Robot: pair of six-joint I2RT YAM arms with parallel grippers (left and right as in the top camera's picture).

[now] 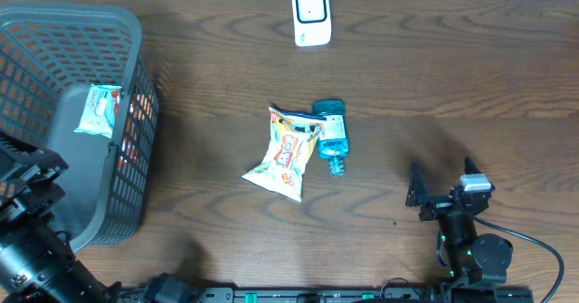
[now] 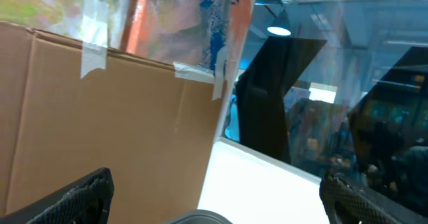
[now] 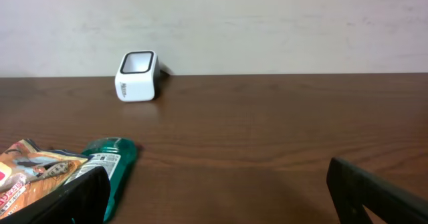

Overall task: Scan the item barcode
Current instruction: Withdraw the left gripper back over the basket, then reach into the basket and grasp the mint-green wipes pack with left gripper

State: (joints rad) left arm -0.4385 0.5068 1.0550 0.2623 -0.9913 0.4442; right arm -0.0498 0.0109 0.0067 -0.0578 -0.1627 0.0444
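Scanner (image 1: pixel 311 15) hugs far edge, bag (image 1: pixel 285 154) and bottle (image 1: pixel 333 140) mid-table; left tool (image 2: pixel 217 194), right tool (image 3: pixel 219 196) gape.

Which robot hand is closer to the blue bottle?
Right. The right gripper sits to the right of the blue bottle; the left gripper is far off on the other side, by the basket.

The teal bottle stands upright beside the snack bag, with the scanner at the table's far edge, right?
No. The overhead view shows the teal bottle lying on its side beside the snack bag; the scanner is at the far edge.
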